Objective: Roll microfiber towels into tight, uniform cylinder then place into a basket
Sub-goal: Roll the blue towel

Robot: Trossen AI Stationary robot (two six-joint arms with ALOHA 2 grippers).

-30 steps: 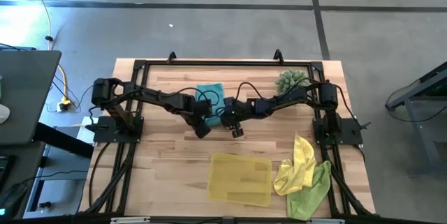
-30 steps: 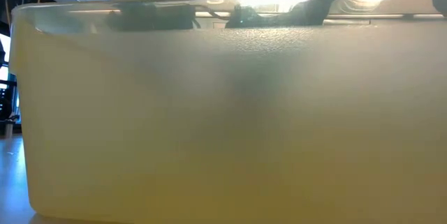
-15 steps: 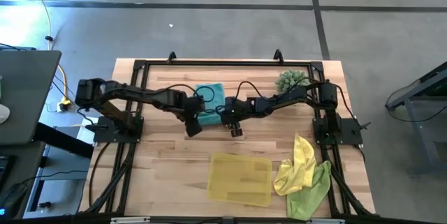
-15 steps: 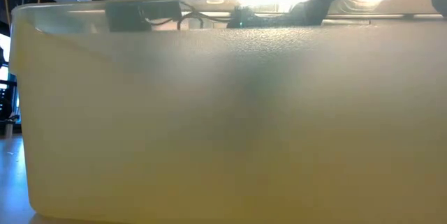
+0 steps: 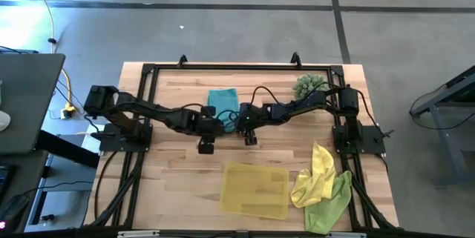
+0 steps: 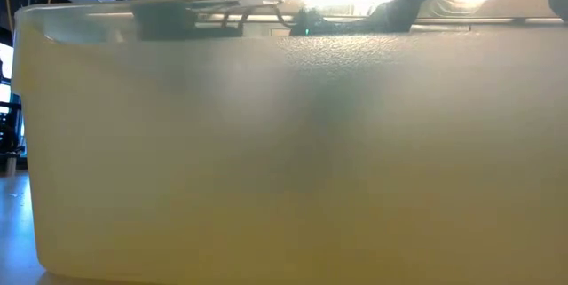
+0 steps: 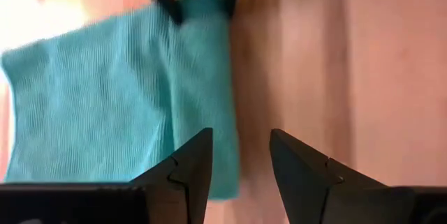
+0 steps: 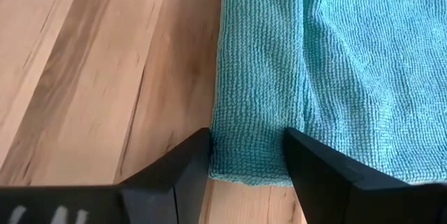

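Note:
The teal towel [image 5: 223, 98] lies flat on the wooden table at the far middle, and one edge strip of it [image 8: 258, 112] is folded over. My right gripper [image 5: 250, 139] [image 8: 246, 147] is open and low at that edge, one finger on each side of the folded strip. My left gripper [image 5: 206, 146] [image 7: 241, 161] is open above the table, just off the towel's corner [image 7: 220, 182], and holds nothing. The yellow towel [image 5: 318, 171] and the lime green towel [image 5: 330, 205] lie bunched together at the near right. The yellow basket [image 5: 256, 190] stands near the table's front edge. My right gripper has its fingertips [image 8: 199, 151] on either side of the towel's folded-over strip [image 8: 255, 154], at the strip's end, slanting down onto it. I cannot tell whether they touch the cloth. The towel lies flat on the table.
A spiky green plant [image 5: 310, 86] stands at the far right. The black arm frame [image 5: 223, 67] runs around the work area. In the low view the basket's cloudy wall [image 6: 284, 143] fills the picture and hides the table behind it.
My left gripper has drawn back from the teal towel toward the table's near edge, risen a little and rolled about its wrist. The towel stays where it was, and my right gripper has kept its place.

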